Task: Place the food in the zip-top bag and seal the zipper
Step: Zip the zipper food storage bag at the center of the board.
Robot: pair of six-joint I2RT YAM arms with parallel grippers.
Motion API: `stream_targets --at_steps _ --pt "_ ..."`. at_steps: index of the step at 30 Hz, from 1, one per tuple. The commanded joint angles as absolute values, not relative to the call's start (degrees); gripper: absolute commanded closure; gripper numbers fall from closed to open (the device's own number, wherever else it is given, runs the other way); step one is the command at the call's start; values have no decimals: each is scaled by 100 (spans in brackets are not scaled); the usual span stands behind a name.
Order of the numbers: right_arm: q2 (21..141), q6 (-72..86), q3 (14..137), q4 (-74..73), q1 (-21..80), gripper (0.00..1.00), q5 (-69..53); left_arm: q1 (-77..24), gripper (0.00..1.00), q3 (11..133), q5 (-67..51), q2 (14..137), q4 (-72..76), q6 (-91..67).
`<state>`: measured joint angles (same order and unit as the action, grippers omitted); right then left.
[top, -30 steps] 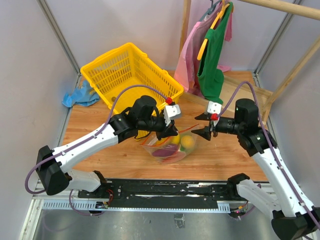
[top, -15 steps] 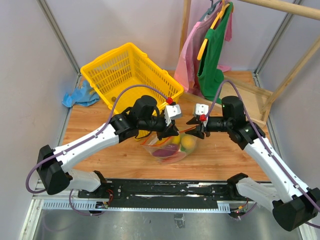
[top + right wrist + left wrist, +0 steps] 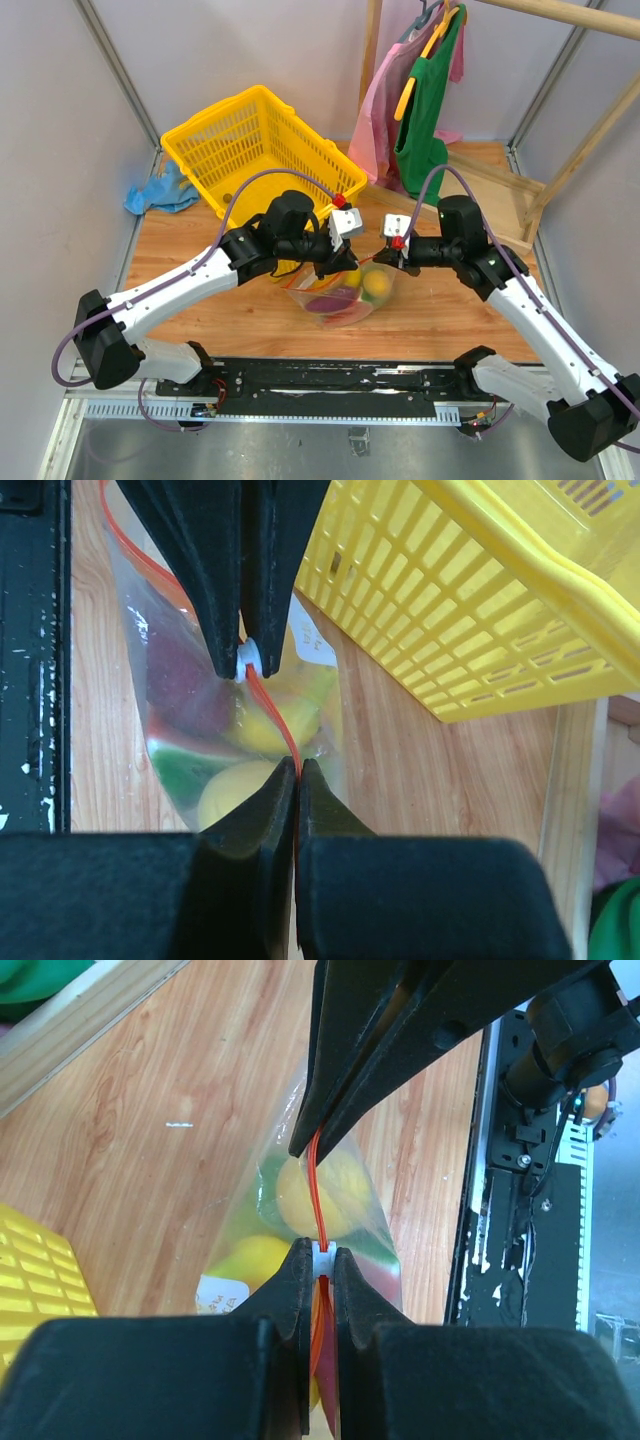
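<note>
- Top cam: the zip-top bag (image 3: 340, 298) sits mid-table (image 3: 450, 315) btwn my two arms, clear plastic, top edge up. Can't tell if its bottom rests fully on the wood.
- I've got the left gripper (image 3: 349, 268) coming in on the bag's top from 9 o'clock and the right gripper (image 3: 392, 252) from 3 o'clock, tips near each other above the bag.
- Left wrist cam: my left fingers (image 3: 295, 1290) are clenched on the zipper (image 3: 320, 1195), w/ the white slider (image 3: 320, 1258) pinched btwn them.
- From there the red-orange strip runs straight to 12 o'clock, into the right gripper's tips, which are clamped on it too.
- Right wrist cam agrees: my right fingers (image 3: 265, 810) at 6 o'clock are pressed tight on the strip, no gap showing, and the left gripper at 12 o'clock holds the slider.
- Past the left tips the strip curves off toward 11 o'clock in that view. Can't tell whether that stretch is sealed.
- The food (image 3: 375, 285) is inside the bag: yellow-orange fruit (image 3: 330, 1185), purple piece (image 3: 185, 680), green piece (image 3: 180, 765). The rest is too blurred thru the plastic to name.
- Around the bag on the top cam: yellow basket (image 3: 250, 140) at 11 o'clock, blue cloth (image 3: 160, 190) at 10 o'clock by the table edge, green garment (image 3: 425, 110) and pink garment (image 3: 375, 125) hanging at 1 o'clock.
</note>
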<state>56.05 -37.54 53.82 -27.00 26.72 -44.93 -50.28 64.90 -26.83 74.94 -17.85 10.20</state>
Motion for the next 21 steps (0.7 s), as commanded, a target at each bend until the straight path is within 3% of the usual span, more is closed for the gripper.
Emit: stream_targets --at_steps 1,21 --pt "5441 -3659 5558 -2698 2725 99 -3587 -5027 100 6555 -2698 7382 -1791 1030" --pt "5192 -3093 5900 -3145 2610 99 -1161 -5027 100 6352 -2173 6952 -2552 966"
